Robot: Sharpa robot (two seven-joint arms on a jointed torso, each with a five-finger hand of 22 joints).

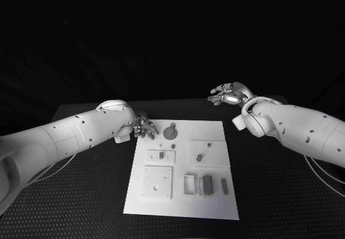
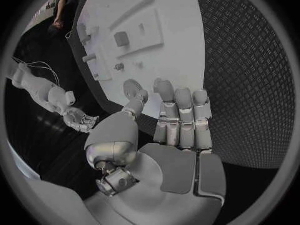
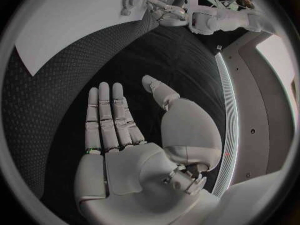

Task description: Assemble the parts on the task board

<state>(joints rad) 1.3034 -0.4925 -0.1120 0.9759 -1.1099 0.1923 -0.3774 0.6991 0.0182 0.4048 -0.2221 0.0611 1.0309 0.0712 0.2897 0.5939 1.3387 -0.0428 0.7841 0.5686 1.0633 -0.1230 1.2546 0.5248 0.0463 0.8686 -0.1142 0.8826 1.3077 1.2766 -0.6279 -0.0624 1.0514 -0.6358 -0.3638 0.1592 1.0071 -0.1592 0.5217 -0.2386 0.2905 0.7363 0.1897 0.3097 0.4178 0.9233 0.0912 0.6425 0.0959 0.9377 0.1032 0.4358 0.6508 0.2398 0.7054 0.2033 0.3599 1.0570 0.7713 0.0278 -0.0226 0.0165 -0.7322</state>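
We record the task board (image 1: 183, 169), a white plate lying flat at the middle of the black table (image 1: 86, 199), long axis running toward us, so that each fixture faces upward for access. At its twelve o'clock end lies a round gear-like disc part (image 1: 169, 132); toward six o'clock sit raised white square plates and a slotted tray beside upright grey bar parts (image 1: 208, 184). The left hand (image 1: 144, 127) hovers at the board's eleven o'clock corner, just beside the disc, fingers extended and close together, thumb apart, holding nothing; we judge it placed to take the disc first. The right hand (image 1: 229, 94) is raised off the board's one o'clock corner, well apart, flat and unclenched, holding nothing, seemingly parked clear. We find no legible writing, label or brand.
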